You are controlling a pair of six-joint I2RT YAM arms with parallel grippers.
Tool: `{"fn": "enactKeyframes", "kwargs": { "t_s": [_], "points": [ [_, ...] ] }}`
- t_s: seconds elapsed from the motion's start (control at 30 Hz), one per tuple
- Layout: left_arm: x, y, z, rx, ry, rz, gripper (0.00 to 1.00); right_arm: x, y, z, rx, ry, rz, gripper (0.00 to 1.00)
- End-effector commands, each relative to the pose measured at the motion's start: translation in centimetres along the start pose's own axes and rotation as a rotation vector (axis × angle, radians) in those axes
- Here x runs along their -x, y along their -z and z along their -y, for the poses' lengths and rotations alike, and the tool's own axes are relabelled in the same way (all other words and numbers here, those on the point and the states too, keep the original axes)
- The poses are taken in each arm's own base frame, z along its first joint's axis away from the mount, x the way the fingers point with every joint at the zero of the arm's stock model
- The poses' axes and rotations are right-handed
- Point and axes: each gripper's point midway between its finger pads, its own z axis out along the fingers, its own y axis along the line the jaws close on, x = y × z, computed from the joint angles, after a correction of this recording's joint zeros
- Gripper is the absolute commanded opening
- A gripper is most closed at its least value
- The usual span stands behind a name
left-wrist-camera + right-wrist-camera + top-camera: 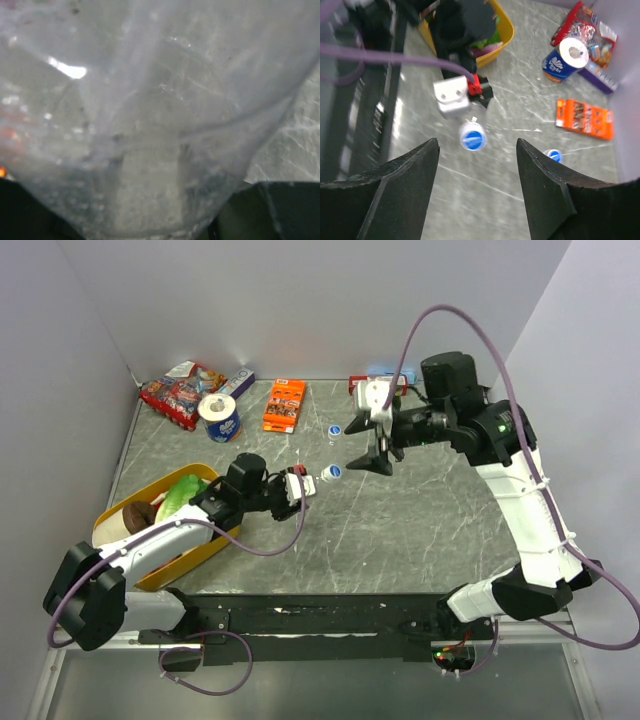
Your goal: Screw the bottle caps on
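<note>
The step in hand looks like screwing the cap onto the first bottle. The left gripper (303,485) is closed round a clear bottle (318,478) and holds it tilted above the table (420,530), on the near side of the orange box (285,405), toward the arm bases. A blue cap (331,473) sits on the bottle's mouth. Whether it is screwed tight cannot be told.

The right gripper (371,462) hangs well above that cap. Its jaws are wide and hold nothing, and in its wrist view the cap lies between the two fingers but clear of both.

The next move, I judge, calls for the right jaws to line up on the cap, close on its rim and twist while the left grip holds firm. The cap is small, so a slight miss would knock it askew.

A second cap (335,429) stands just beside the box. Whether it is already on its bottle is unclear.

The table past the held bottle, away from the box, is bare and leaves free room for the right arm. The yellow bowl (190,555) lies under the left arm, and the walls behind the box are not close enough to bother this work.
</note>
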Motion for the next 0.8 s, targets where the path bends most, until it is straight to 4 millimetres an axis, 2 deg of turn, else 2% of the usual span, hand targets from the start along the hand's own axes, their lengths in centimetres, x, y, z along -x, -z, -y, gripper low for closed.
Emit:
{"fn": "enactKeyframes", "kwargs": {
  "t_s": [0.0,0.13,0.27,0.53,0.77],
  "points": [
    [2.6,1.1,1.3,-0.173,-0.196,0.057,0.01,-2.2,-0.7,-2.1,0.120,0.318,-0.060,0.72],
    [2.5,1.2,1.5,-0.204,-0.227,0.046,0.01,-4.2,-1.2,-4.4,0.192,0.483,-0.093,0.73],
    [3.0,1.3,1.3,-0.200,-0.254,0.058,0.01,-5.0,-1.9,-5.6,0.242,0.488,-0.104,0.71],
    [2.8,1.2,1.2,-0.213,-0.250,0.038,0.01,-5.3,-3.5,-5.0,0.230,0.558,-0.119,0.65],
    [3.0,1.1,0.8,-0.207,-0.261,0.040,0.01,-5.8,-4.1,-5.1,0.256,0.550,-0.131,0.59]
  ]
}}
